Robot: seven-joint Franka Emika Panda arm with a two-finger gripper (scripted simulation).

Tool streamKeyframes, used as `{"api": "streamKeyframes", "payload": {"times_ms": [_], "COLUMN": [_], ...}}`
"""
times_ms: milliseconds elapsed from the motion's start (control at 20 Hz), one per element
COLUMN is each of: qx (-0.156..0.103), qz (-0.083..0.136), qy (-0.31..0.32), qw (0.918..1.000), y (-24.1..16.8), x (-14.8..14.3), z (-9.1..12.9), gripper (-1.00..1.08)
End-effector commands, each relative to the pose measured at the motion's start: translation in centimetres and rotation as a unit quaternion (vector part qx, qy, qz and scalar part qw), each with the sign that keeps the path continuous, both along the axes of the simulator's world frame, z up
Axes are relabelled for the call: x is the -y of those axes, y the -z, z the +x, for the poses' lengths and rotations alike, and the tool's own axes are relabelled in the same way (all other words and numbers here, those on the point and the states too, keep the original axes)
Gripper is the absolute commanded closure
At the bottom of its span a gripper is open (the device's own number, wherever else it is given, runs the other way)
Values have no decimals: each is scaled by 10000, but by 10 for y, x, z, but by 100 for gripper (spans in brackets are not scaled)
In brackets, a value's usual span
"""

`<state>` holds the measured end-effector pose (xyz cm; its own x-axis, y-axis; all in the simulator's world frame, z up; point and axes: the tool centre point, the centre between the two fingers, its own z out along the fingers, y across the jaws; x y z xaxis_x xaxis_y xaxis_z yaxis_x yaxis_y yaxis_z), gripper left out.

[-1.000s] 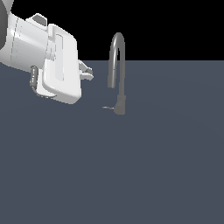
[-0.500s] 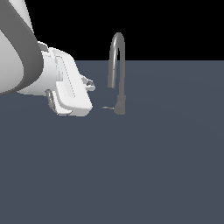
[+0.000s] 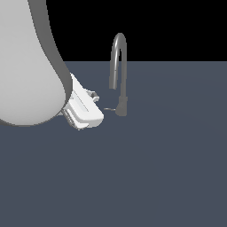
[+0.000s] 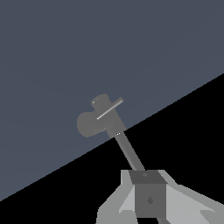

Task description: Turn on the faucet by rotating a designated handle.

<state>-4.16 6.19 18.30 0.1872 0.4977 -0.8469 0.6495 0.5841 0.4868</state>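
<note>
Flat, even sim lighting in both views — no cast shadows on the slate-grey floor [image 3: 159, 177], no glare. Background above the floor edge is pure black, hard horizon line. Ext. view: the white arm [image 3: 26, 62] is the brightest thing, softly shaded w/ a darker grey band along its edge; it fills much of the exterior view's left. The faucet [image 3: 119, 71] reads mid-grey, low contrast vs. the floor. The handle [image 4: 109, 109] shows a thin pale highlight in the wrist view. Low-res renders — jagged, pixelated edges, slightly soft throughout; no lens distortion or depth blur.
</note>
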Motion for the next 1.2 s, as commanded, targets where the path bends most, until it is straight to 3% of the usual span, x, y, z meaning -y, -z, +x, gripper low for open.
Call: {"api": "streamKeyframes", "payload": {"times_ms": [0, 550, 1150], "qx": [-15, -94, -187], "qz": [-203, -1100, -2073], "qy": [-203, -1055, -1943], "qw": [9996, 9883, 9586], "y": [9, 49, 88], "x": [1, 12, 29], "z": [4, 20, 41], "gripper": [108, 108, 108]}}
